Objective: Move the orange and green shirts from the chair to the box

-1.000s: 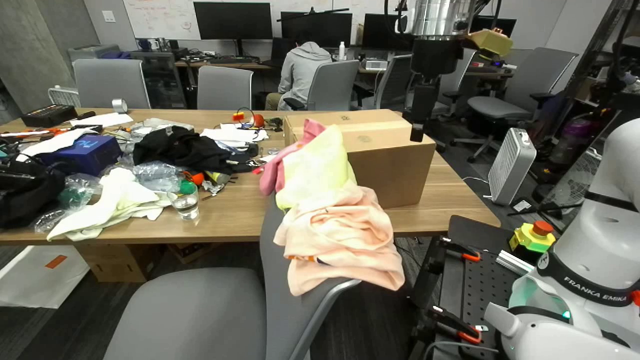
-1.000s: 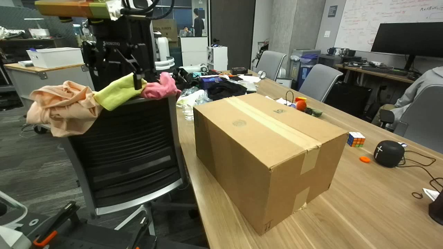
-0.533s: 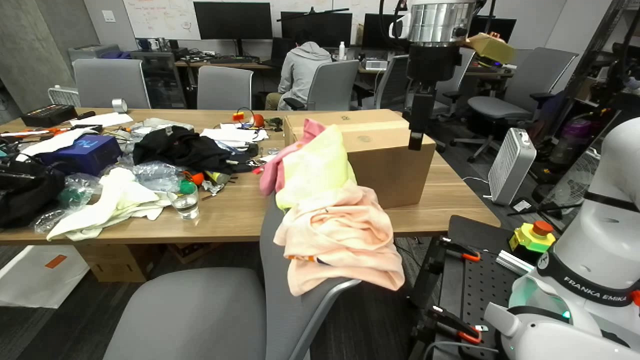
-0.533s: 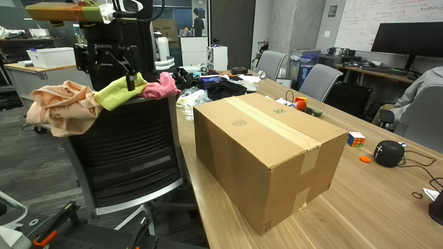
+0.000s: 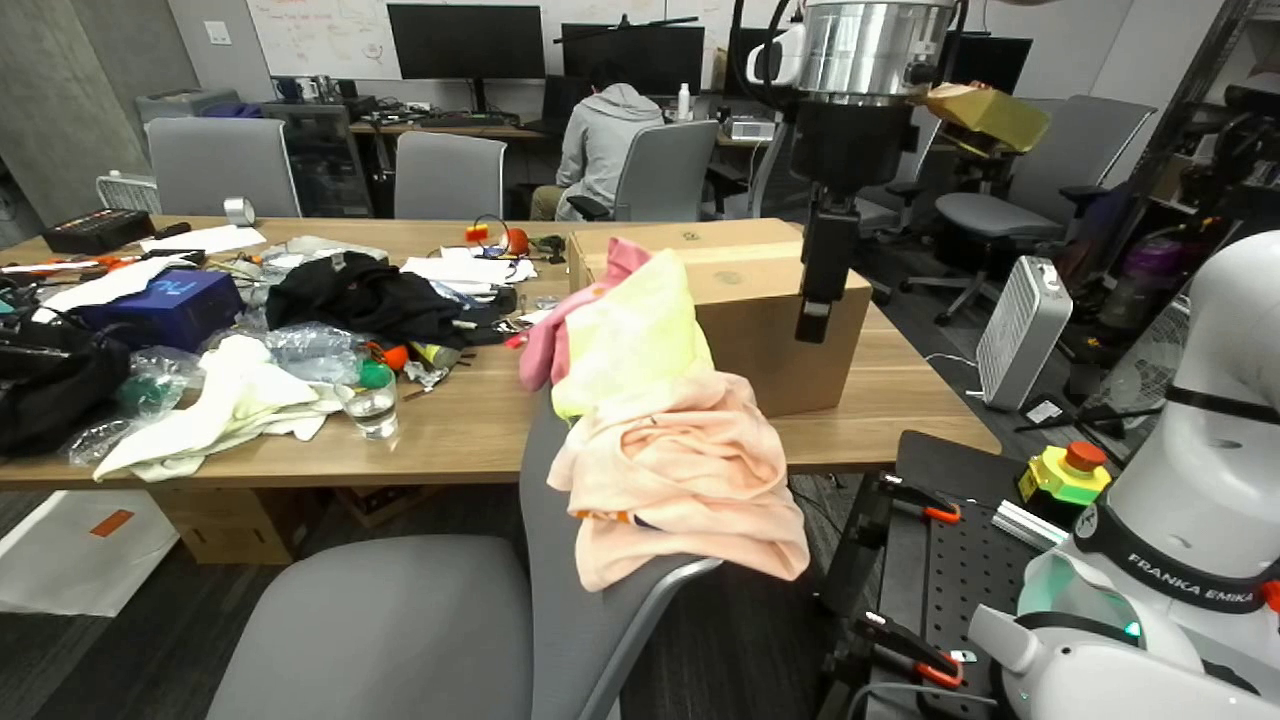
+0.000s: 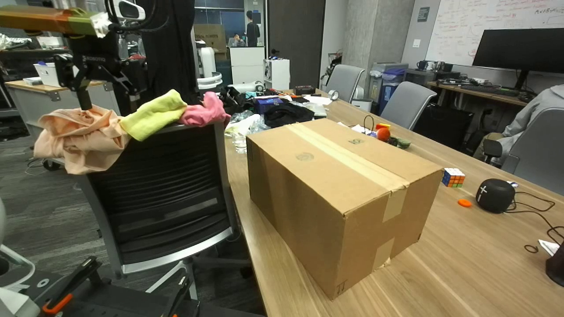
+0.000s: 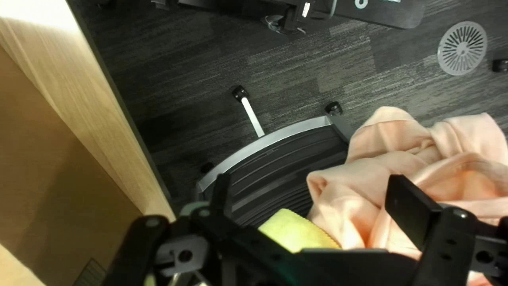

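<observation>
A pale-orange cloth shirt (image 5: 690, 460) lies bunched and crumpled over the top of a grey office chair (image 5: 380, 630), folds hanging down. Touching it, a yellow-green cloth shirt (image 6: 154, 115) drapes over the same top edge. Near the chair, a large, rectangular brown cardboard box (image 6: 299, 189), its top closed and taped, sits on the wooden desk (image 6: 476, 259).

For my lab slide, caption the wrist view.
Past the open black two-finger gripper: a crumpled peach shirt, yellow-green cloth, a black ribbed chair back and a brown cardboard box.
</observation>
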`<action>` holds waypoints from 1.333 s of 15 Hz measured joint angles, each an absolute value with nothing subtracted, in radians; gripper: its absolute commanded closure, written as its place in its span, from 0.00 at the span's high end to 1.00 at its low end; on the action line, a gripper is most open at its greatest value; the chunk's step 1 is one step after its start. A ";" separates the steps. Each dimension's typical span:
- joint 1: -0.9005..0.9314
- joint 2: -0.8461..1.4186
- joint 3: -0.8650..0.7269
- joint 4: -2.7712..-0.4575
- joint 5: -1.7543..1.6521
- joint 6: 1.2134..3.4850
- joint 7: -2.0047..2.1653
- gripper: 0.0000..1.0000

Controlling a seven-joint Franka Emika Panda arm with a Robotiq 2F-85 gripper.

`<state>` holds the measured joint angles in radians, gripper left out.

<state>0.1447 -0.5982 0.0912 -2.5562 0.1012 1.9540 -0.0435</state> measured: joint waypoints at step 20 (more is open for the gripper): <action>0.314 -0.518 0.258 -2.633 0.233 2.274 0.048 1.00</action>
<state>0.3145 -0.5177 0.2584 -2.6328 0.2325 2.2737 0.0478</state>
